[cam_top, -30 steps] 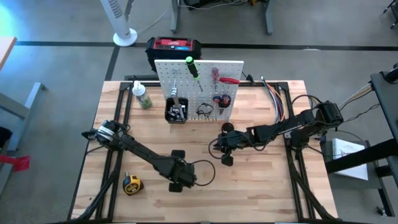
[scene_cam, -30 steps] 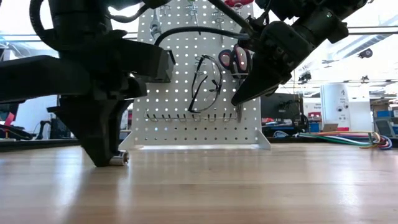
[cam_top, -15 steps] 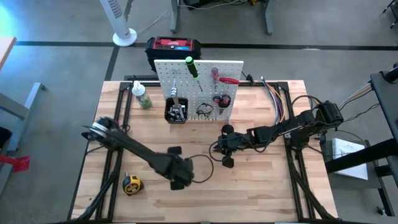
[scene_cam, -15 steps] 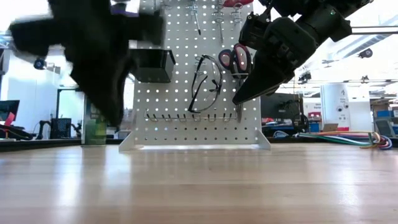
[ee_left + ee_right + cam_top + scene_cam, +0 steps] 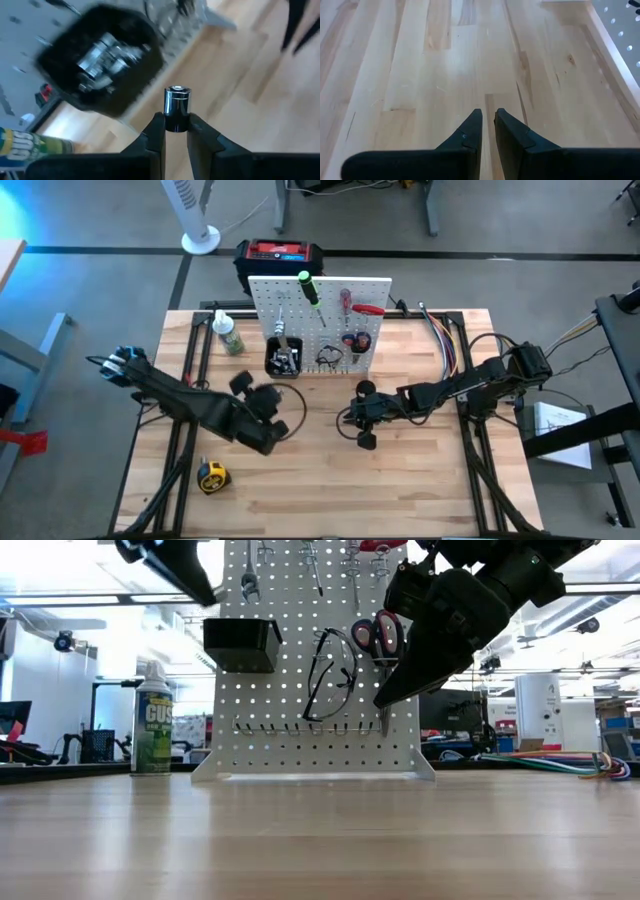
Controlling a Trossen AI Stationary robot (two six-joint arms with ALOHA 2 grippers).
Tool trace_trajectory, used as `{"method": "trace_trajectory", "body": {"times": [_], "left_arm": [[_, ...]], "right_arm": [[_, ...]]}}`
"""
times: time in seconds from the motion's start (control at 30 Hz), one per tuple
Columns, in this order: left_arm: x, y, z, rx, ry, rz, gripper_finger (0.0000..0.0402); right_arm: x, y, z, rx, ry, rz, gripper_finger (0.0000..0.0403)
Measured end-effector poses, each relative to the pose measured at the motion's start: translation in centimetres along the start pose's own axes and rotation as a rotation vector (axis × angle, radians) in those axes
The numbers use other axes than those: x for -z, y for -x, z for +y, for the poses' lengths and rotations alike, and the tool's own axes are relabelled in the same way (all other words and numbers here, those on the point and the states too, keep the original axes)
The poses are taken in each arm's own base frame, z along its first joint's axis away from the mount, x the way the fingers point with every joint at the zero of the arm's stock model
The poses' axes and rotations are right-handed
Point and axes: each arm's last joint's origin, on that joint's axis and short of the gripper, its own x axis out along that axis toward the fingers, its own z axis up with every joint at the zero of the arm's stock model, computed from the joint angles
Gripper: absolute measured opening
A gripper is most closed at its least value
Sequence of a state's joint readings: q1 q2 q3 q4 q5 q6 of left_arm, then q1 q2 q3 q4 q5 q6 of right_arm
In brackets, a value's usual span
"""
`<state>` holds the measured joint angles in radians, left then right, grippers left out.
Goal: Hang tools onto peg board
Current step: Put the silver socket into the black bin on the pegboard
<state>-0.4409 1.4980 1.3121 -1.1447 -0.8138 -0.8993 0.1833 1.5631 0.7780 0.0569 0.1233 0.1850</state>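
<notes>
- Left gripper [image 5: 176, 131] pinched on a small shiny silver socket [image 5: 177, 107], cylinder poking up between the dark fingertips, jaws only as far apart as the socket is wide.
- Held up off the wooden table [image 5: 420, 490], just in front of the small black bin [image 5: 100, 62] full of silvery metal bits.
- Seen from above: left gripper [image 5: 262, 408] near the board's left front, close to that black bin [image 5: 283, 360].
- White upright perforated peg board [image 5: 320, 315] standing at the table's back edge, already loaded: green-handled screwdriver [image 5: 308, 287], red-handled screwdriver [image 5: 345, 302], black-framed glasses [image 5: 330, 675], red/pink-handled scissors [image 5: 378, 640].
- Yellow tape measure [image 5: 211, 476] lying flat on the table near the front left, well apart from the board.
- Right gripper [image 5: 487, 132] just about fully closed, thin slit between the fingers, nothing in it, hanging over bare wood in front of the board's right side.
- Green-labelled spray can [image 5: 152, 730] upright beside the board's left edge.
- Red-and-black box [image 5: 280, 258] behind the board.
</notes>
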Motion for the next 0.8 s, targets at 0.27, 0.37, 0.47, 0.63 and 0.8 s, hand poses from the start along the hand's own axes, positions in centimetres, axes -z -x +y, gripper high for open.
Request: {"method": "trace_trajectory", "body": {"times": [0.27, 0.37, 0.47, 0.63, 0.8], "left_arm": [[-1.7, -0.6, 2.5, -0.089, 0.056, -0.065, 0.0037], [-2.2, -1.5, 3.1, -0.121, 0.067, -0.052, 0.0037], [-2.7, -2.2, 3.7, -0.151, 0.098, -0.043, 0.0037], [-3.2, -2.4, 3.7, -0.150, 0.131, -0.087, 0.0087], [-3.4, -2.3, 3.6, -0.142, 0.123, -0.096, 0.0178]], "right_arm": [[0.0, 0.0, 0.0, -0.001, -0.003, -0.004, 0.0037], [-0.1, 0.0, 0.0, -0.001, -0.005, -0.006, 0.0037], [-0.4, 0.1, 0.1, -0.002, -0.006, -0.014, 0.0037], [-0.7, 0.1, 0.1, 0.002, -0.026, -0.026, 0.0037], [-0.8, 0.2, 0.1, 0.005, -0.021, -0.034, 0.0037]]}}
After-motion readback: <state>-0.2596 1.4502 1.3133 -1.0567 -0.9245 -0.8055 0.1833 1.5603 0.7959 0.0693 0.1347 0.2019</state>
